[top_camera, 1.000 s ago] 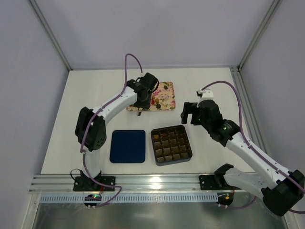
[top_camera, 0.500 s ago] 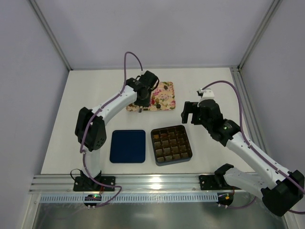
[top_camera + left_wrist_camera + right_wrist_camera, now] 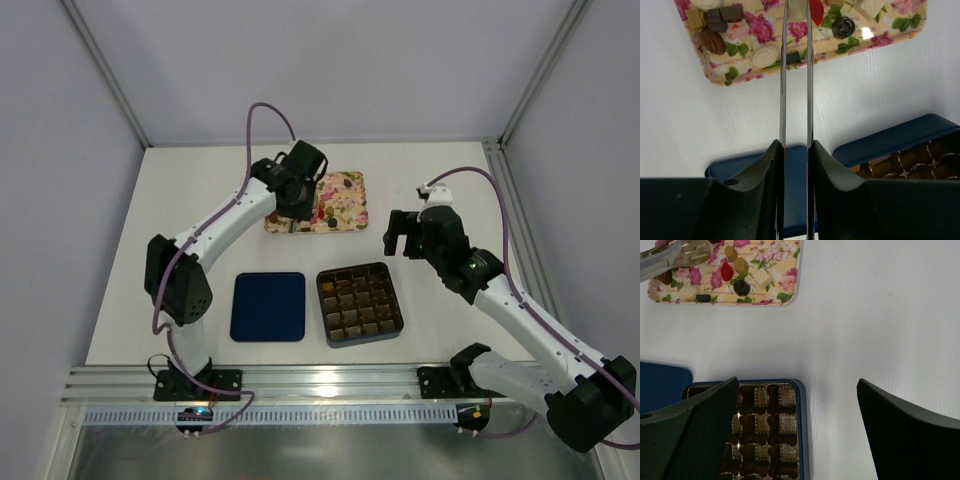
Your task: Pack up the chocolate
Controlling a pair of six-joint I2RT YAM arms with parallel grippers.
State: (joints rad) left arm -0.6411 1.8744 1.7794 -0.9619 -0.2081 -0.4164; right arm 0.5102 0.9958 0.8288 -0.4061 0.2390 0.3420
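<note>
Several chocolate pieces lie on the floral tray (image 3: 350, 222): a brown one (image 3: 714, 41), a round white one (image 3: 764, 56), a dark swirl (image 3: 842, 26) and a red one (image 3: 727, 271). My left gripper (image 3: 292, 195) (image 3: 795, 145) hangs over the tray's left part, shut on metal tongs (image 3: 782, 90) (image 3: 670, 260). The blades hang clear above the tray. A pale piece (image 3: 797, 7) shows between them at the frame's edge, and whether it is pinched I cannot tell. My right gripper (image 3: 400, 235) (image 3: 797, 382) is open and empty above the table, right of the tray.
The dark box (image 3: 398, 300) (image 3: 802, 430) with its grid of cells stands at the front centre, several cells holding brown pieces. Its blue lid (image 3: 268, 306) lies flat to the left of it. Frame posts and grey walls bound the table.
The left arm's elbow has swung left and its gripper has shifted slightly back and left over the tray, its jaws squeezing the tongs a little narrower. The right arm has barely moved.
</note>
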